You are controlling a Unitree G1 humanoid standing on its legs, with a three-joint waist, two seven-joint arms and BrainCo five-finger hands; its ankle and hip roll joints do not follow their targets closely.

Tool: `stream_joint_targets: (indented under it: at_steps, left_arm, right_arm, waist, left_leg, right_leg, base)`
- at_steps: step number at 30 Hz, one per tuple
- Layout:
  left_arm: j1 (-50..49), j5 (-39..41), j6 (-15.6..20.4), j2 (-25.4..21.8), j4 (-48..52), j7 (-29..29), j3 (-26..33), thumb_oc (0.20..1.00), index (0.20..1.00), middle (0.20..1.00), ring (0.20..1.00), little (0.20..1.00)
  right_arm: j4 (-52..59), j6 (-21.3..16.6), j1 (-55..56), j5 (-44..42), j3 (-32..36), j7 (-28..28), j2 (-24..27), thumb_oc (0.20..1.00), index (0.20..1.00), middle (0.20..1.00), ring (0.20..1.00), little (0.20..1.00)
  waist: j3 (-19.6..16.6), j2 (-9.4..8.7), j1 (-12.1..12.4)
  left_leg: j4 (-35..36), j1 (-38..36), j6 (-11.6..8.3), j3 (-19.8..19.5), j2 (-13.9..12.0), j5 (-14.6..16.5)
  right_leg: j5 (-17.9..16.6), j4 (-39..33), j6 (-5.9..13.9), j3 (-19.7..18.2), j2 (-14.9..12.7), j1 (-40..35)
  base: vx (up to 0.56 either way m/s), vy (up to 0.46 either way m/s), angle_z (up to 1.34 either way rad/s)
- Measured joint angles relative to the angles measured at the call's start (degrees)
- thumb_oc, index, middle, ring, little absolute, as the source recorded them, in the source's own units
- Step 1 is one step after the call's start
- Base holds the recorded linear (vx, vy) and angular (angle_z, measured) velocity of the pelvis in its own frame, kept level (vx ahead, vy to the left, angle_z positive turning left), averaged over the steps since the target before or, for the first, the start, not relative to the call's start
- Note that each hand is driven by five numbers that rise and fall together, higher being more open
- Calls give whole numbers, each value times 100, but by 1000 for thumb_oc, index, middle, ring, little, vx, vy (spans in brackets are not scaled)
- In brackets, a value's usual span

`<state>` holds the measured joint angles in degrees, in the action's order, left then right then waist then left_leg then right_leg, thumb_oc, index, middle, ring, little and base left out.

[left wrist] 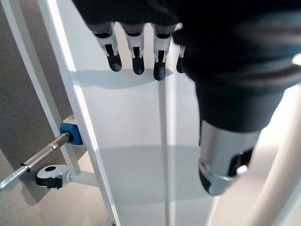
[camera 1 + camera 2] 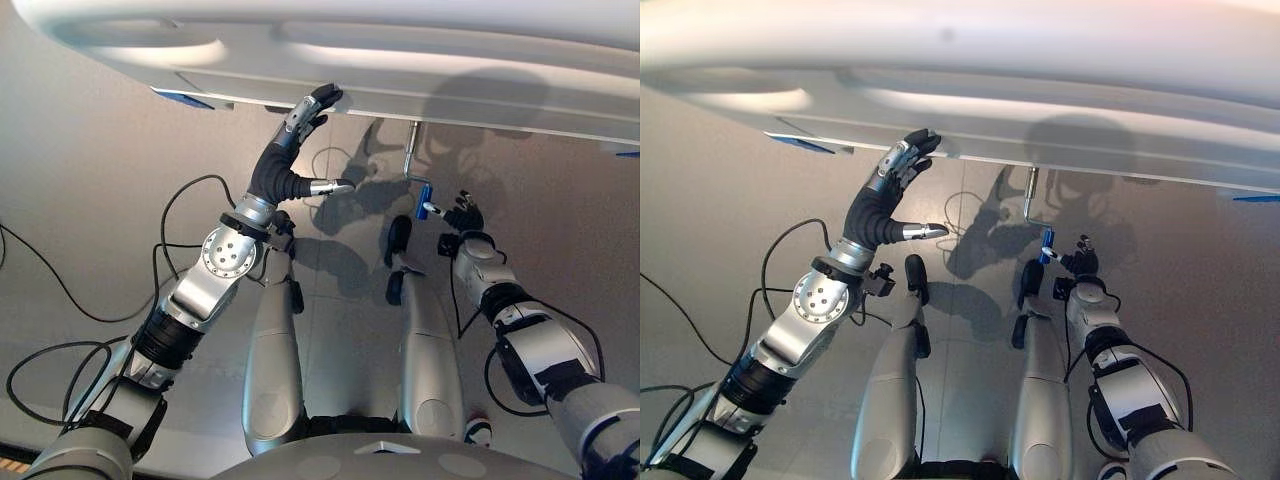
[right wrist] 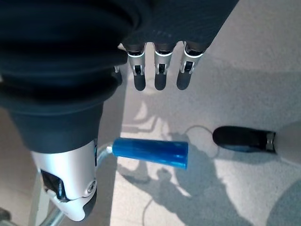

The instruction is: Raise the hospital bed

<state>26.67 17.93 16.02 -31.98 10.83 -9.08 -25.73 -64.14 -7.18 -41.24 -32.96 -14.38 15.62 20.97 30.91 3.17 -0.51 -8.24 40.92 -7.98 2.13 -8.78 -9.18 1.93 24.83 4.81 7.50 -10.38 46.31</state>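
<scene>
The left hand (image 2: 300, 125) reaches up with straight fingers, tips at the lower edge of the white hospital bed (image 2: 400, 60). The right hand (image 3: 155, 56), fingers loosely extended and holding nothing, hovers just beside the crank's blue handle (image 3: 150, 151) beneath the bed.

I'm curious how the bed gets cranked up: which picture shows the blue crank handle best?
The right wrist view: the blue crank handle is close, whole, between the right hand's thumb and fingers. Both eye views show it small under the bed.
</scene>
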Motion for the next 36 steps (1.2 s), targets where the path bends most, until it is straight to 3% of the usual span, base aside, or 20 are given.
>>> stream_joint_targets:
  at_steps: [10,25,33,34,36]
  left_arm:
    - [205,147,8,0,175,-146,-7,1000,1000,1000,1000,1000]
    - [203,214,10,108,337,-216,-3,1000,1000,1000,1000,1000]
    - [204,332,10,175,343,-210,-2,1000,1000,1000,1000,1000]
    - [207,339,10,178,344,-210,-7,1000,1000,1000,1000,1000]
    - [210,360,10,179,345,-212,-5,1000,1000,1000,1000,1000]
  right_arm:
    - [-210,3,-456,-211,-191,-39,102,1000,1000,1000,1000,1000]
    - [-214,4,-1051,-499,-365,-276,267,1000,1000,1000,1000,1000]
    - [-568,90,-1341,-491,-436,-395,298,1000,1000,1000,1000,1000]
    - [-629,127,-1399,-478,-439,-408,301,959,959,959,959,959]
    - [-662,166,-1458,-465,-451,-424,304,1000,1000,1000,1000,1000]
  waist:
    - [2,-5,-7]
    - [1,-5,19]
    - [0,-3,151]
    - [0,-3,158]
    - [0,-3,167]
  left_leg:
    - [-147,767,-4,-77,28,-24]
    - [-114,979,5,-78,55,-39]
    - [-113,984,9,-79,61,-43]
    - [-112,989,10,-81,66,-44]
    - [-110,998,10,-85,74,-44]
  right_leg:
    - [21,255,-39,14,-56,790]
    - [20,183,-33,54,-88,964]
    - [21,192,-34,58,-96,973]
    - [21,190,-33,62,-101,974]
    - [22,188,-31,67,-111,980]
  base:
    - [-3,2,2]
    - [0,0,0]
    - [0,0,0]
    - [0,0,0]
    - [0,0,0]
